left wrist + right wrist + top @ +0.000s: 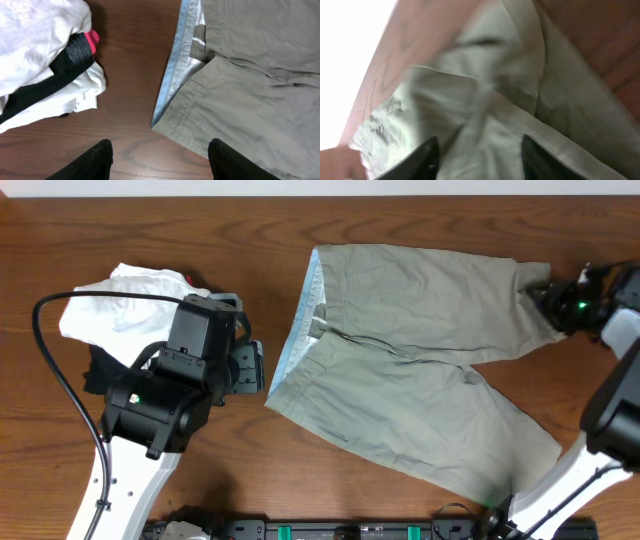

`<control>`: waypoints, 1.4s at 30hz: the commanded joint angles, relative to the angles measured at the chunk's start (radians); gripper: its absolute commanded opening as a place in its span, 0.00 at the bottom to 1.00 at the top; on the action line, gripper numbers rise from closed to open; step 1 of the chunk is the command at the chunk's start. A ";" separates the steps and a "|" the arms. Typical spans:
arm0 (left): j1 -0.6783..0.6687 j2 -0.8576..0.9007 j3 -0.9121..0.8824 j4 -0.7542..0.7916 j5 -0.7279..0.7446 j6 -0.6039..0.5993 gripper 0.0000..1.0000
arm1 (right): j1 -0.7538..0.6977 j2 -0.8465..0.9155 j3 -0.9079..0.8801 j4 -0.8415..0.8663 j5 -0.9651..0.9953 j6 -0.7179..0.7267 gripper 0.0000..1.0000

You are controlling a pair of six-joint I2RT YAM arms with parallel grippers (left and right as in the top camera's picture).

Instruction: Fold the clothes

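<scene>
The khaki grey-green shorts (420, 350) lie spread flat on the wooden table, with the pale blue inner waistband (300, 330) to the left and the legs to the right. My left gripper (255, 368) is open and empty, hovering over bare wood just left of the waistband's lower corner (160, 120); its fingertips (160, 145) frame that wood. My right gripper (545, 288) is at the hem of the far leg, at the top right. In the right wrist view its fingers (477, 142) are spread apart with rumpled khaki fabric (485, 90) between them.
A pile of white and black garments with a red bit (130, 310) lies at the left, behind my left arm, and also shows in the left wrist view (40, 55). A black cable (60, 370) loops beside the left arm. The table's far edge is close to the right gripper.
</scene>
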State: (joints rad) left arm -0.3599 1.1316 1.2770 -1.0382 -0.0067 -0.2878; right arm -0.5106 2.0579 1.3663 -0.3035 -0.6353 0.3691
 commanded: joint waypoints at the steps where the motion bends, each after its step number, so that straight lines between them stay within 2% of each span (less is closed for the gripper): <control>1: 0.006 -0.019 0.015 0.004 -0.002 -0.001 0.63 | -0.008 -0.070 0.008 -0.011 0.093 -0.156 0.58; 4: 0.006 -0.019 0.015 0.002 -0.002 -0.001 0.64 | -0.006 -0.054 0.008 -0.020 0.145 -0.254 0.61; 6: 0.006 -0.019 0.015 0.000 -0.002 -0.001 0.64 | -0.006 -0.045 0.008 -0.053 0.206 -0.275 0.58; 10: 0.006 -0.020 0.015 0.006 -0.002 0.012 0.64 | -0.008 -0.043 0.008 -0.119 0.281 -0.281 0.57; 13: 0.006 -0.023 0.015 0.015 -0.003 0.034 0.64 | -0.007 -0.043 0.008 -0.189 0.380 -0.275 0.61; 17: 0.006 -0.027 0.015 0.015 -0.003 0.034 0.64 | -0.003 -0.043 0.008 -0.254 0.530 -0.218 0.62; 23: 0.006 -0.037 0.015 0.015 -0.002 0.049 0.63 | -0.003 -0.042 0.008 -0.238 0.535 -0.211 0.57; 27: 0.006 -0.042 0.015 0.016 -0.003 0.052 0.63 | 0.004 -0.041 0.006 -0.248 0.534 -0.209 0.50; 34: 0.006 -0.042 0.015 0.027 -0.003 0.052 0.64 | 0.014 -0.019 -0.020 -0.265 0.554 -0.205 0.48; 40: 0.006 -0.042 0.015 0.027 -0.004 0.067 0.64 | 0.014 0.001 -0.019 -0.263 0.553 -0.182 0.18; 42: 0.006 -0.042 0.015 0.027 -0.006 0.067 0.63 | 0.014 -0.001 -0.015 -0.266 0.554 -0.182 0.01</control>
State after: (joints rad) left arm -0.3599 1.1015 1.2770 -1.0130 -0.0071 -0.2382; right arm -0.5091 2.0548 1.3518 -0.5659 -0.0925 0.1726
